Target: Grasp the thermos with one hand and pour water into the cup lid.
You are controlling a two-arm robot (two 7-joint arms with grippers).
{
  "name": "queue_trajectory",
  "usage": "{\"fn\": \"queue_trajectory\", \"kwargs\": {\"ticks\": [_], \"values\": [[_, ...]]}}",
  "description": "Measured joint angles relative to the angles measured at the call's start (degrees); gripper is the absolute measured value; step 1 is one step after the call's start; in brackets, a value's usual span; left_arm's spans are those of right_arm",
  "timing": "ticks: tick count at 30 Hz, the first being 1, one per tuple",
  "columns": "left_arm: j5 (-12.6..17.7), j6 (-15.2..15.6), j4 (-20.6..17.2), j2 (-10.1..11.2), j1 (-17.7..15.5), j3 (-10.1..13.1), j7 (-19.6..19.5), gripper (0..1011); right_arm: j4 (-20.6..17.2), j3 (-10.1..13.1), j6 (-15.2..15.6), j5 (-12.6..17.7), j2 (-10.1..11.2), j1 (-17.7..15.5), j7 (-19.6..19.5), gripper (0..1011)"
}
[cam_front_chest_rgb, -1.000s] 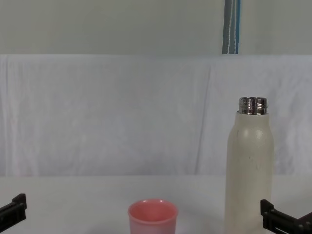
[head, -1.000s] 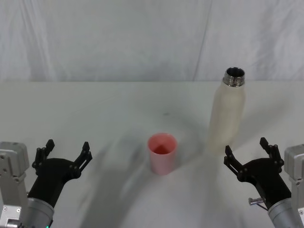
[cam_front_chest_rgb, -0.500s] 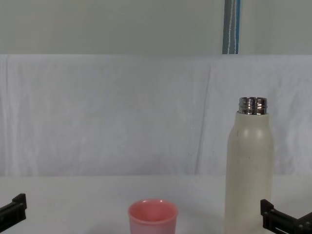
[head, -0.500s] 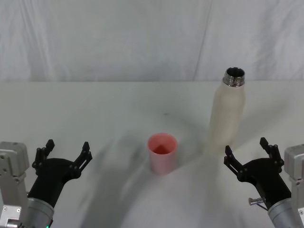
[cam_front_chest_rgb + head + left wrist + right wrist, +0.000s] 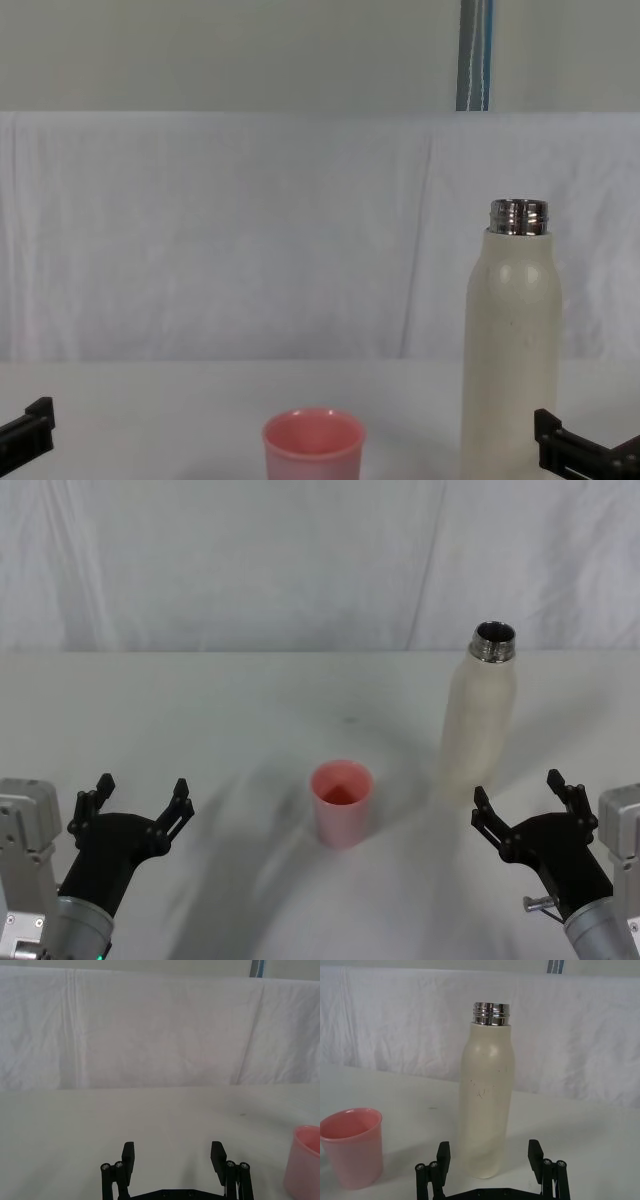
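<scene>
The thermos (image 5: pixel 480 720) stands upright and uncapped at the right of the table, a cream bottle with a shiny steel neck, also in the chest view (image 5: pixel 512 350) and the right wrist view (image 5: pixel 486 1110). The pink cup lid (image 5: pixel 342 802) (image 5: pixel 313 444) sits upright near the table's middle, left of the thermos (image 5: pixel 352 1146) (image 5: pixel 302 1162). My right gripper (image 5: pixel 520 802) is open, low and just in front of the thermos, apart from it (image 5: pixel 489 1155). At the near left my left gripper (image 5: pixel 138 800) is open and holds nothing (image 5: pixel 172 1156).
A white cloth hangs as a backdrop (image 5: pixel 250 560) behind the table. A small dark speck (image 5: pixel 349 719) lies on the table behind the cup lid. A blue-edged strip (image 5: pixel 475 55) rises above the backdrop.
</scene>
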Motion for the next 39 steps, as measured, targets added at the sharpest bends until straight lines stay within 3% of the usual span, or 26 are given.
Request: {"fn": "queue_trajectory", "kwargs": {"ticks": [12, 18, 33, 39], "values": [[0.0, 0.0, 0.0, 0.0, 0.0, 0.0, 0.0, 1001, 0.0, 0.0, 0.0, 0.0, 0.0, 0.0, 0.1, 1003], [0.0, 0.0, 0.0, 0.0, 0.0, 0.0, 0.0, 1001, 0.1, 0.8, -0.1, 0.1, -0.3, 0.2, 2.6, 1003], [0.0, 0.0, 0.0, 0.0, 0.0, 0.0, 0.0, 1001, 1.8, 4.6, 3.9, 7.2, -0.6, 3.9, 11.4, 1003], [0.0, 0.0, 0.0, 0.0, 0.0, 0.0, 0.0, 1001, 2.9, 4.5, 5.0, 7.9, 0.2, 6.3, 13.0, 1003]]}}
